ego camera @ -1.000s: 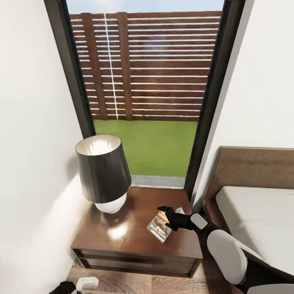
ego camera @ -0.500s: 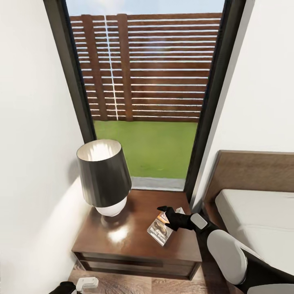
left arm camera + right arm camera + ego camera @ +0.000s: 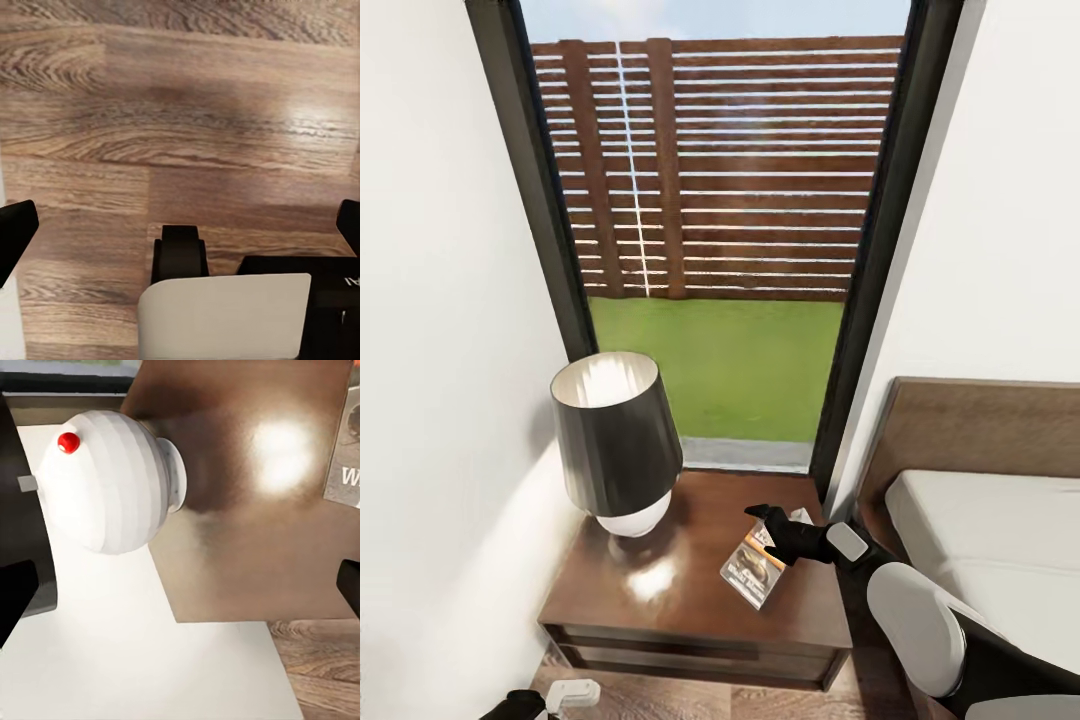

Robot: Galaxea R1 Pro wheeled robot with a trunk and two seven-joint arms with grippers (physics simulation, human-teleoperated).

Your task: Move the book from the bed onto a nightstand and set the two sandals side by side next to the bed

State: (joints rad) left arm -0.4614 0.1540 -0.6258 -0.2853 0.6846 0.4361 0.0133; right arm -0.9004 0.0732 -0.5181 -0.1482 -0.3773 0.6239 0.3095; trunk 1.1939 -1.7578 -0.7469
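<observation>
The book point(image 3: 753, 568), a thin paperback with an orange band, lies flat on the right part of the dark wooden nightstand point(image 3: 660, 600). My right gripper point(image 3: 770, 528) hovers just over the book's far end. In the right wrist view its fingers point(image 3: 15, 596) stand wide apart and open, with the book's edge point(image 3: 346, 442) beside one of them. My left gripper point(image 3: 550, 695) hangs low and open over the wood floor point(image 3: 180, 112). The bed point(image 3: 990, 540) lies to the right of the nightstand. The sandals are out of view.
A lamp point(image 3: 615, 440) with a dark shade and a white base point(image 3: 112, 487) takes up the nightstand's left half. White walls close in on both sides. A tall window point(image 3: 720, 250) stands behind the nightstand. The brown headboard point(image 3: 980, 420) rises at the right.
The whole picture has slid down a little, so the camera moved. The right gripper and the book keep nearly the same relation on the nightstand.
</observation>
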